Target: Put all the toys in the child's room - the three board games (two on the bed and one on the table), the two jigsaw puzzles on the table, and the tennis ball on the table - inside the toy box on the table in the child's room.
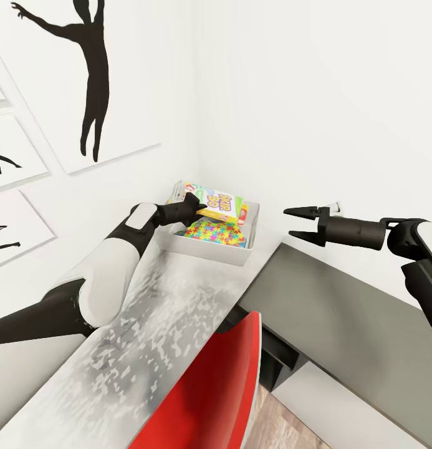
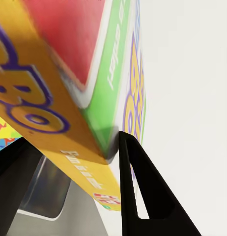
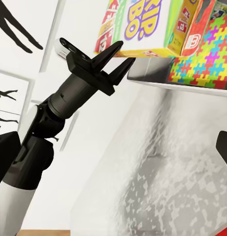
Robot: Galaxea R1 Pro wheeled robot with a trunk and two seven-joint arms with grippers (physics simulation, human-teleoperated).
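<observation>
Board game [image 1: 220, 201] edge sits between our left claw's [image 1: 192, 209] fingers, pinched at the box's near corner, the box tilted over the toy box [image 1: 250, 240] on the bench [image 1: 178, 293]. Just below that claw, a jigsaw puzzle [image 1: 214, 235] lies inside. Our right claw [image 1: 295, 223] hovers wide and empty, well apart, above the bench's dark section.

Game box [image 1: 220, 201] tilted atop toy box [image 1: 250, 240]
</observation>
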